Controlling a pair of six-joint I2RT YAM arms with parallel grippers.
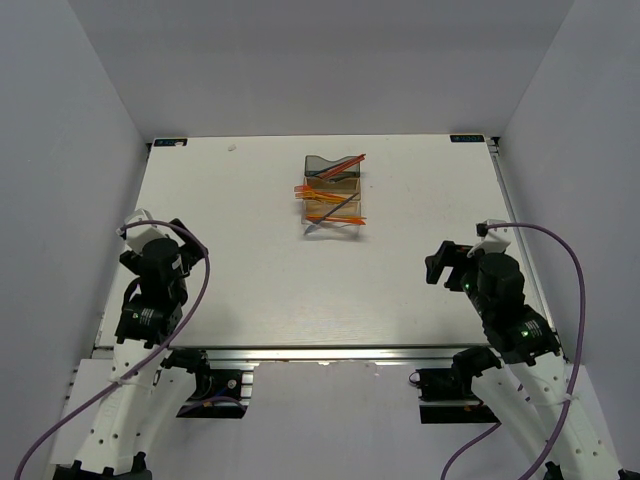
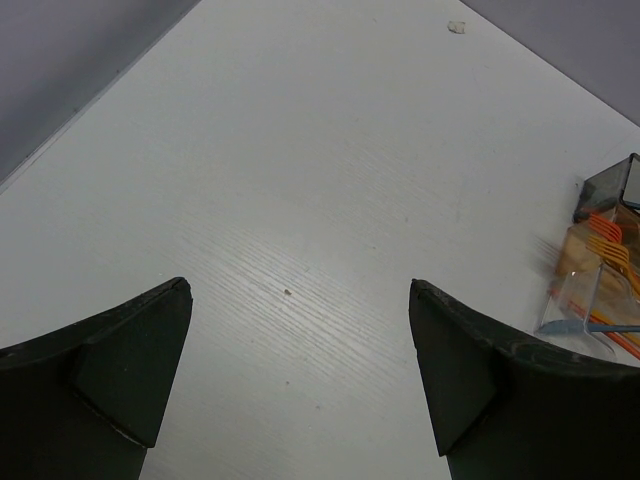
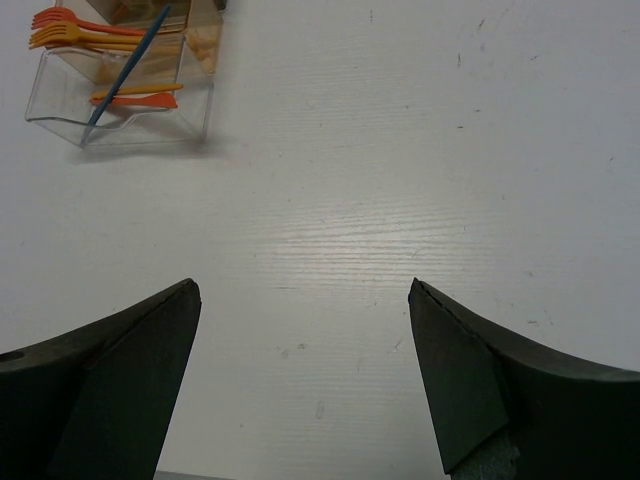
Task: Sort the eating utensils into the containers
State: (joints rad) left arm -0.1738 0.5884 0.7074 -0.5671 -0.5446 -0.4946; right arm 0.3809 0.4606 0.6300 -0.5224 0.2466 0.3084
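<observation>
Three joined containers (image 1: pixel 333 196) stand in a row at the table's far middle: smoky grey at the back, amber in the middle, clear in front. Orange and red eating utensils (image 1: pixel 330 190) and a dark blue one (image 1: pixel 332 214) lie in and across them. In the right wrist view the clear bin (image 3: pixel 125 110) holds orange pieces and a blue stick (image 3: pixel 128 70), with orange forks (image 3: pixel 70 30) behind. The left wrist view catches the bins (image 2: pixel 600 280) at its right edge. My left gripper (image 1: pixel 150 225) and right gripper (image 1: pixel 440 262) both hang open and empty near the table's left and right sides, far from the bins.
A small white crumb (image 2: pixel 456 27) lies near the table's far left edge (image 1: pixel 232 148). Grey walls close in the left, right and back sides. Purple cables loop beside both arms.
</observation>
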